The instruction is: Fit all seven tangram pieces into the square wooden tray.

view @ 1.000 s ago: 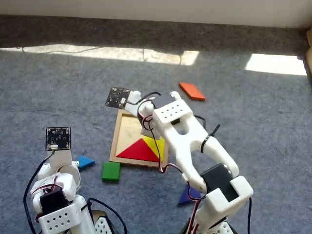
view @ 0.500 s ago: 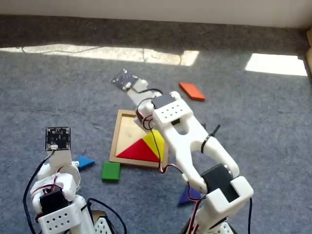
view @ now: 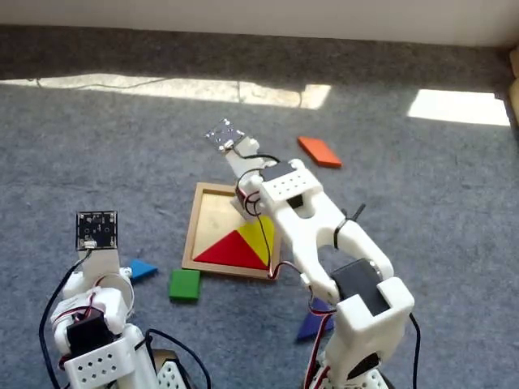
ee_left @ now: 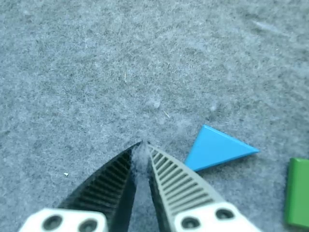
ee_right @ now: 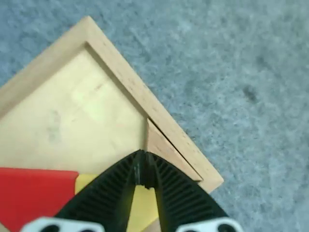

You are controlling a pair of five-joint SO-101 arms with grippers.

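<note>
Now your right pincer [ee_right: 141, 153] is pinched shut, with its two tips touching and nothing between them. It hangs over the square wooden tray [ee_right: 120, 70], close to one of the corners. In your right wrist view the tips sit just above a small pale triangle [ee_right: 161, 147] that lies flat against the tray's rim. A red triangle [ee_right: 34, 188] and a yellow triangle [ee_right: 86, 181] lie in the tray too, side by side and touching.

From the high view, the tray [view: 211, 223] lies on the grey carpet [view: 97, 146] between your two arms. The red triangle [view: 231, 250] and the yellow triangle [view: 261, 237] fill the part of it nearest the arms. The rest of the tray floor is bare wood, except for the small pale triangle.

Your left pincer [ee_left: 143, 143] is shut too, tip to tip, and it holds nothing. It points down at the carpet, just beside a blue triangle [ee_left: 215, 149] but not touching it. A green square [ee_left: 299, 193] lies a little past the blue triangle.

Four pieces lie outside the tray. The blue triangle [view: 143, 269] and the green square [view: 185, 285] are near its left side. An orange slanted piece [view: 319, 151] lies well apart, on the far side. A dark blue piece [view: 310, 327] peeks out from under your right arm.
</note>
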